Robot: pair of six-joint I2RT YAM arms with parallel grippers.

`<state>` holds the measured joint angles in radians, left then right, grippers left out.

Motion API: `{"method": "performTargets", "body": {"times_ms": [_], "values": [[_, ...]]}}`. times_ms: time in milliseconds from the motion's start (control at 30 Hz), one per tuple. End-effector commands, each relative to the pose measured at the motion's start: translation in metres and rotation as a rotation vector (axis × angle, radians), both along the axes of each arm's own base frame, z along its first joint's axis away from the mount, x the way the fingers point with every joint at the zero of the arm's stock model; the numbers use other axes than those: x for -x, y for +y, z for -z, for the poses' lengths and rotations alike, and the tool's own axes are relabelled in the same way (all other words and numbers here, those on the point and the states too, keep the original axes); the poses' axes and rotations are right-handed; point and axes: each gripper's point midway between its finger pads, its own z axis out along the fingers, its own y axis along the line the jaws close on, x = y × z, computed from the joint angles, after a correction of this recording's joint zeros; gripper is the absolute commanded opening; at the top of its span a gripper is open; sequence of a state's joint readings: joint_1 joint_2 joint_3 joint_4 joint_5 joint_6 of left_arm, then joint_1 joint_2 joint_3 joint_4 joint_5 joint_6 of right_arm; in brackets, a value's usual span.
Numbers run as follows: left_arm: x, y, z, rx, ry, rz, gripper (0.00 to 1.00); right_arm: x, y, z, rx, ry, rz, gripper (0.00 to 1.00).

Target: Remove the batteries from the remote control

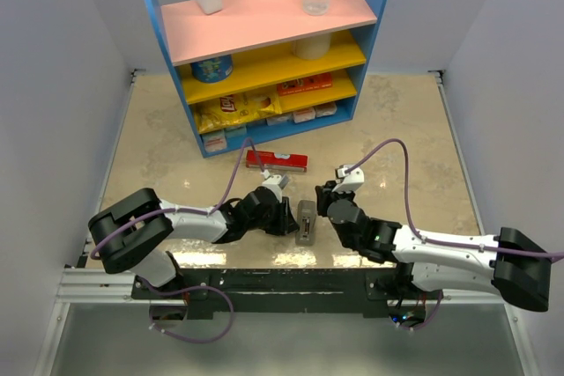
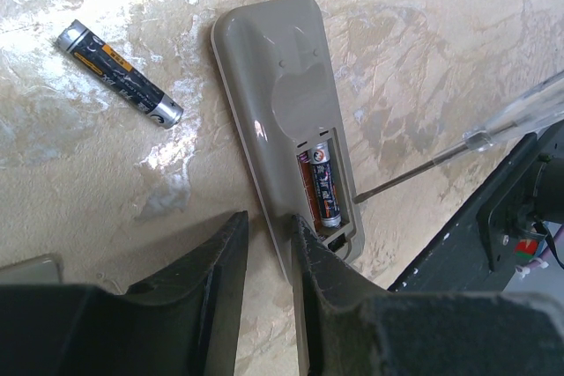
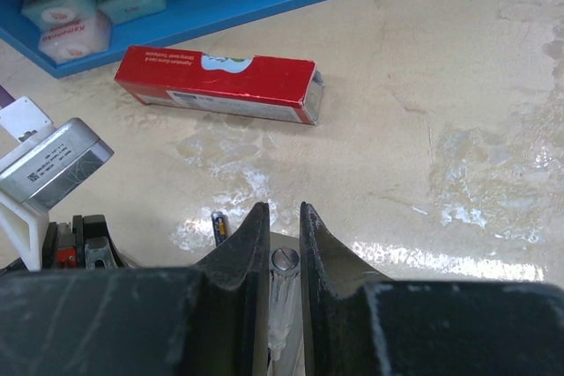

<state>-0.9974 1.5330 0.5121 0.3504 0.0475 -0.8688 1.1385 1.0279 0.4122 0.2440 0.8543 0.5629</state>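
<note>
top: remote control (image 1: pixel 305 222) lies between my left gripper (image 1: pixel 286 216) and right gripper (image 1: pixel 322 202) | left wrist: my fingers narrowly parted over its near end; one battery (image 2: pixel 322 184) in open bay, loose battery (image 2: pixel 119 72) well apart | right wrist: my fingers clamp a clear stick (image 3: pixel 282 261); red box (image 3: pixel 220 85) beyond

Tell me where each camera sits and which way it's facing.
Top external: above, behind the robot, looking down toward the shelf; left arm and right arm show.
Left wrist: on the left arm, looking down at the remote control and a loose battery; left tool shows.
Right wrist: on the right arm, facing the red box; right tool grips a clear stick.
Shared: red box in top and right wrist views; clear stick in both wrist views.
</note>
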Motion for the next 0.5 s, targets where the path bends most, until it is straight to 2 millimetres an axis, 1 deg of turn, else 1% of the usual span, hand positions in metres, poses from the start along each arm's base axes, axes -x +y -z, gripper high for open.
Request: {"method": "performTargets", "body": {"times_ms": [0,200,467], "values": [[0.019,-0.0001,0.0093,-0.018,0.038,0.049,0.31,-0.0067,0.0069,-0.0246,-0.054,-0.046,0.023,0.0],[0.0192,0.0001,0.0096,-0.018,0.038,0.049,0.31,-0.0071,0.0071,-0.034,-0.063,-0.059,0.02,0.0],[0.0192,0.0011,0.0102,-0.02,0.037,0.047,0.31,-0.0084,0.0091,-0.0329,-0.053,-0.058,0.021,0.0]]}}
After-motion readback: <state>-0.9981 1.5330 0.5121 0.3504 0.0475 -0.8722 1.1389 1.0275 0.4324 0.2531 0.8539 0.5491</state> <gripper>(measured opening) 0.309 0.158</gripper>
